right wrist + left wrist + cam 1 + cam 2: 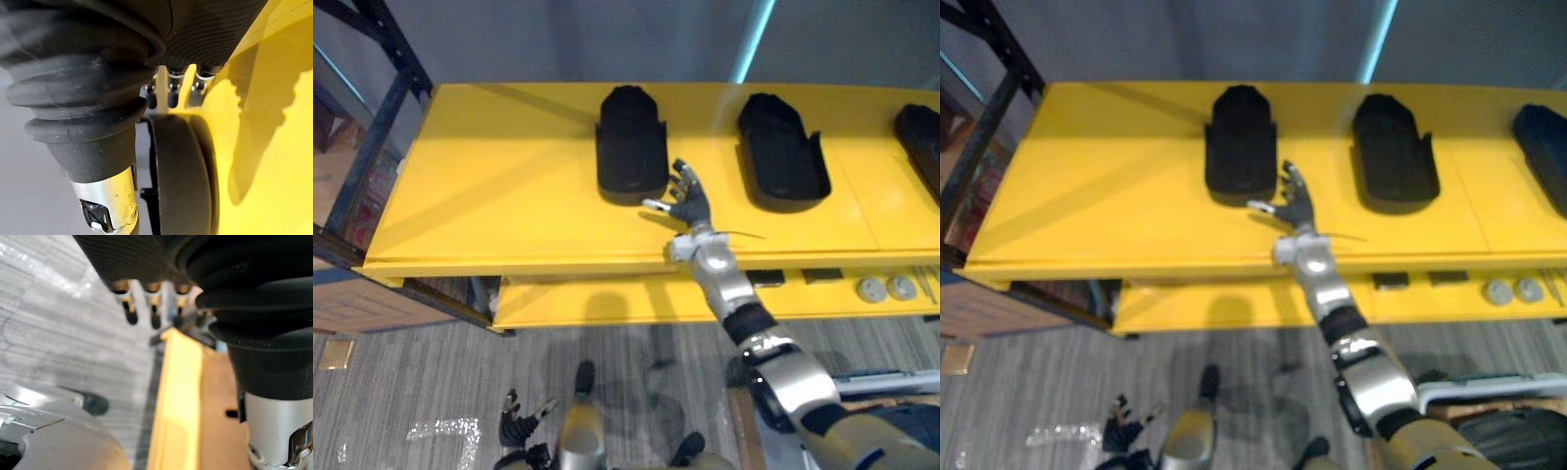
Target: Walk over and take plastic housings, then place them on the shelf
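Right hand (pixel 688 204) splayed at yellow shelf (pixel 509 176); grey plank floor (pixel 401 392) below.

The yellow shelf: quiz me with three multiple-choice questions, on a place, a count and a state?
1. Where is the right hand? A on the floor; B over the shelf, between two housings; C inside a box.
2. Black housings on the shelf top? A one; B three; C six.
3. Its fingers? A spread, holding nothing; B round a housing; C fisted.
B: it is between the left housing and middle housing. B: a third housing shows at the right edge. A: straight fingers, nothing in them.
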### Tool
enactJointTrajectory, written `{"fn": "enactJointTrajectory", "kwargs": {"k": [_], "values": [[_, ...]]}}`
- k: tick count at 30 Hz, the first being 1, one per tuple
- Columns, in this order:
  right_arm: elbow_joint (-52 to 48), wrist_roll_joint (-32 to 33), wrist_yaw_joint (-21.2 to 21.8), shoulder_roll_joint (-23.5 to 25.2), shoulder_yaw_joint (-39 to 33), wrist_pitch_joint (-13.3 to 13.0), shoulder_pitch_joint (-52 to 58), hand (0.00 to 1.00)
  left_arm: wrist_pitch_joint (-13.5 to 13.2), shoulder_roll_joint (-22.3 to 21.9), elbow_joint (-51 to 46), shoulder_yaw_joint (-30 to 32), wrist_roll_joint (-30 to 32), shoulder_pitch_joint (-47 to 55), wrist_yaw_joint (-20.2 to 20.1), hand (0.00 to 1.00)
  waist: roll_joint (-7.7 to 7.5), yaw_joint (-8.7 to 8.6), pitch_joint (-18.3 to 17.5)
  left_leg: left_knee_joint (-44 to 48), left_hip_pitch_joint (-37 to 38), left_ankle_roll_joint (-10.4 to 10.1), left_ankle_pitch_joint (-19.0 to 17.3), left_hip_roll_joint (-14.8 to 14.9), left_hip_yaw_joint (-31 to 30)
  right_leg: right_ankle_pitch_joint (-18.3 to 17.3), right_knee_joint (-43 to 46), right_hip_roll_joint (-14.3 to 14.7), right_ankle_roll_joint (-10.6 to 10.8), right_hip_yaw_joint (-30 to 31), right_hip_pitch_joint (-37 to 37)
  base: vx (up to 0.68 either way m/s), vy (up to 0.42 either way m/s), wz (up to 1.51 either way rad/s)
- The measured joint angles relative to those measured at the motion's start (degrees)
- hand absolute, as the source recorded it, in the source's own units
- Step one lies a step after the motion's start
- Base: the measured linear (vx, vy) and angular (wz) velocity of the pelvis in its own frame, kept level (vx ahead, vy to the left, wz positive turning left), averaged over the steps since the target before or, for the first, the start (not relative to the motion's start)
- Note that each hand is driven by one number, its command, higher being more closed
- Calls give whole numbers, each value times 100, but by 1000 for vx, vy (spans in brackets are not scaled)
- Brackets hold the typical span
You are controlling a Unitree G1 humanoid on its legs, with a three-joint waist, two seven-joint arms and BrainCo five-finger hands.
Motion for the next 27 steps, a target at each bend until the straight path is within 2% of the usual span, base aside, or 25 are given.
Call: {"fn": "enactJointTrajectory", "kwargs": {"k": [12,18,20,22,24,27], "values": [[56,-25,-29,-6,12,-12,-20,0,-2,17,0,-2,0,-4,-2,0,-26,-4,13,-1,2,1,16,8,16,-6,9,2,-11,6,-4,-3,0,0],[-195,-566,-779,127,-8,-82,105,0,-22,16,6,0,13,-6,1,0,-42,-14,15,-24,86,3,11,-7,81,10,-31,-20,14,84,14,-2,-1,-6],[-1003,-867,-1045,211,-5,-115,339,0,-51,20,20,0,17,-4,10,0,-84,-47,-10,-26,125,-4,-11,32,207,25,-68,3,36,195,-9,4,-11,-24],[-1722,-1015,-1136,223,9,-193,615,0,-85,21,47,2,17,7,20,0,-136,-113,-40,-29,166,-12,-25,51,291,33,-112,14,35,267,-8,-1,-20,-23],[-2289,-1050,-1116,223,124,-291,894,0,-159,58,187,15,18,5,26,0,-211,-216,-118,-32,241,-24,-68,65,387,42,-138,19,37,371,-8,13,-20,-30],[-3426,-889,-909,178,220,-419,1788,0,-219,174,239,43,20,28,55,0,-420,-394,-341,-34,315,-47,-134,79,584,52,-176,12,39,543,-54,37,-15,-30]]}}
